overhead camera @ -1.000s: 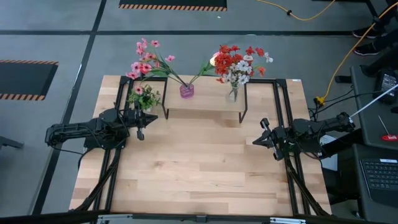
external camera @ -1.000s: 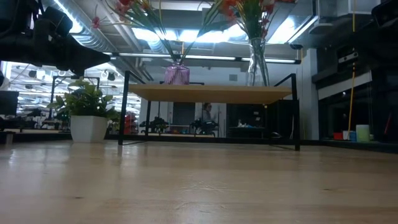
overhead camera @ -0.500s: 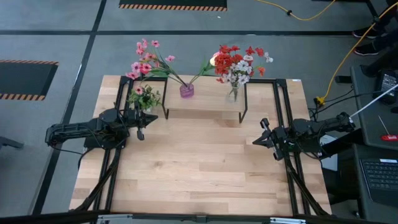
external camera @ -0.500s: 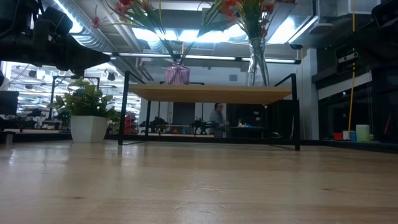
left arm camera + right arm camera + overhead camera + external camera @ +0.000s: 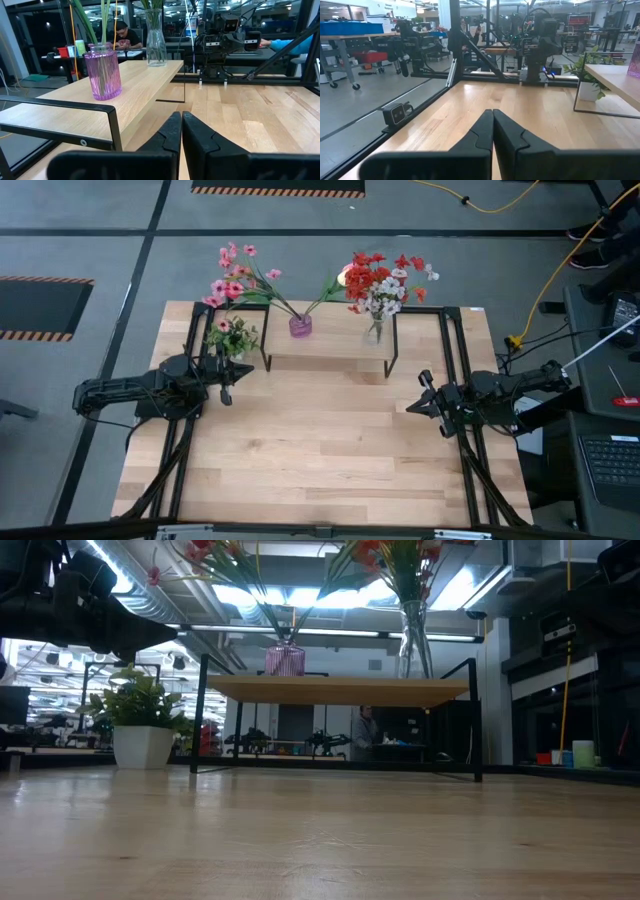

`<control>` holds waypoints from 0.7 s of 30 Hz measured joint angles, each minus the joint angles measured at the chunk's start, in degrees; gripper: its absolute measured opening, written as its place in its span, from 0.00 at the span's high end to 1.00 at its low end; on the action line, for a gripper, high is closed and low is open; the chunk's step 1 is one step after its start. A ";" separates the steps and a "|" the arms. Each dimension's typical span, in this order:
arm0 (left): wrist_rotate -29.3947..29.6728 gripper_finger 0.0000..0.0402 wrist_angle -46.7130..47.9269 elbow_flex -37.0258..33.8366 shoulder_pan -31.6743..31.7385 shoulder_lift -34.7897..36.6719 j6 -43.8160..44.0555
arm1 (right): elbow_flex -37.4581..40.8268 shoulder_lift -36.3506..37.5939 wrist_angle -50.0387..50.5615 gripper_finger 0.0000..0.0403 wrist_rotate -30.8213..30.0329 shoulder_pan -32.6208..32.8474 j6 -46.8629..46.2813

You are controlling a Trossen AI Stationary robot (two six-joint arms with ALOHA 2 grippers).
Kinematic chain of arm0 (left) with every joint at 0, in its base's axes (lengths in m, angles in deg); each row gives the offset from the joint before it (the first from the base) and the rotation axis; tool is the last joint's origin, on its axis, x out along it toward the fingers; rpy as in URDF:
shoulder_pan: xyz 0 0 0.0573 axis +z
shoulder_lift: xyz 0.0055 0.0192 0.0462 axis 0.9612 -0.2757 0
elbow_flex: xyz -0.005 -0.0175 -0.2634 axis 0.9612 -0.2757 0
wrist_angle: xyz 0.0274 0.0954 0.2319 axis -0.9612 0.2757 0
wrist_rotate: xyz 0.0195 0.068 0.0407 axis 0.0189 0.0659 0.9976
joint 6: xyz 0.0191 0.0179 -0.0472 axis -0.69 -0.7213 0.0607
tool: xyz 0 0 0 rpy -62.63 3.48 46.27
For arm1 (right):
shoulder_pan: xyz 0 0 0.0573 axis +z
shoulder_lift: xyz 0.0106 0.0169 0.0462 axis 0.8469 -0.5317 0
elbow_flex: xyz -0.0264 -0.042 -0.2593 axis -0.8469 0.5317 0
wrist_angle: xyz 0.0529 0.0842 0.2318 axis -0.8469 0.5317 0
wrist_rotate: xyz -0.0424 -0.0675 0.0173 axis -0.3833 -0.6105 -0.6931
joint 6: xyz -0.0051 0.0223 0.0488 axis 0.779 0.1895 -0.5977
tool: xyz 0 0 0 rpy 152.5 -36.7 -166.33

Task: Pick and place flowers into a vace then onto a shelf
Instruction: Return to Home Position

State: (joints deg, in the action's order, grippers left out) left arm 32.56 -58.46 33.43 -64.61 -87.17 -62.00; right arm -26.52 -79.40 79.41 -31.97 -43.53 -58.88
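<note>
The shelf (image 5: pixel 328 348) stands at the table's far middle on black legs. On it a purple vase (image 5: pixel 300 326) holds pink and yellow flowers (image 5: pixel 236 278), and a clear vase (image 5: pixel 375 330) holds red and white flowers (image 5: pixel 382 280). Both vases stand upright on their bases on the board, as the left wrist view shows of the purple vase (image 5: pixel 102 71) and the clear vase (image 5: pixel 155 37). My left gripper (image 5: pixel 226 389) is shut and empty at the table's left. My right gripper (image 5: pixel 415 406) is shut and empty at the table's right. Both are level above the tabletop.
A small green plant in a white pot (image 5: pixel 231 337) stands on the table just left of the shelf, close to my left gripper. Black frame rails (image 5: pixel 462 370) run along both table sides. A person (image 5: pixel 366 728) shows in the room behind. Bare tabletop (image 5: pixel 320 440) lies in front.
</note>
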 joint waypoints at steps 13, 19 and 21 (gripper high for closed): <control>-0.02 0.98 0.00 0.00 0.00 0.00 -0.01 | 0.00 -0.02 0.02 0.97 -0.01 0.00 0.11; -0.01 0.97 0.00 0.00 0.00 0.00 -0.01 | 0.00 -0.02 0.02 0.97 0.00 0.00 -0.01; -0.02 0.98 0.00 0.00 -0.01 0.00 -0.01 | 0.00 -0.02 0.02 0.97 0.00 0.00 0.00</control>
